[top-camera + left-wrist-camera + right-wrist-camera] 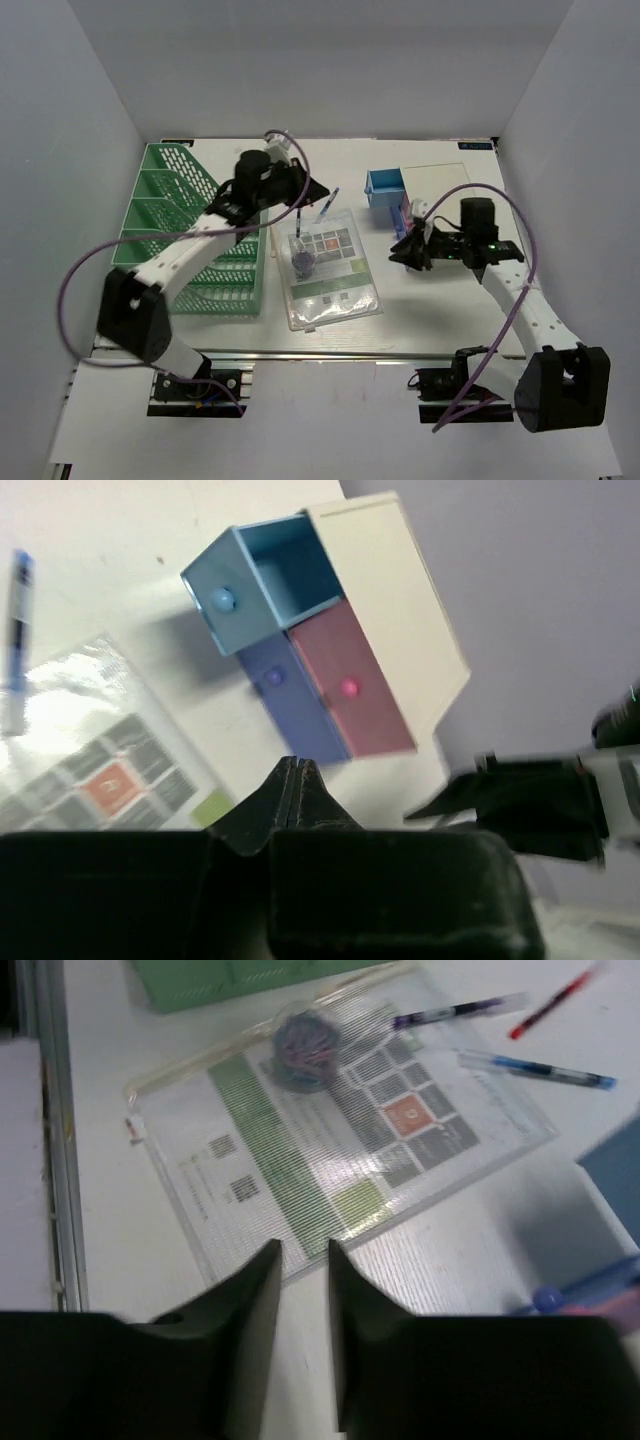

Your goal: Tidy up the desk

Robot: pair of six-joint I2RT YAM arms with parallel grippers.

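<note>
While the left gripper (297,767) is pressed together empty and the right gripper (303,1252) barely parted, the desk (430,305) seems rigid, its slick folder (345,295) best pinched by an edge

Desk (430,1280) shows white and matt, with a fine grain running through it. Its edge rail (62,1160) is dull brushed metal. Document pouch (330,1150): clear plastic, ribbed, catching glare. File rack (190,235): green mesh, plastic by the look. Drawer box (395,600): smooth matt paint, shiny knobs.
</note>
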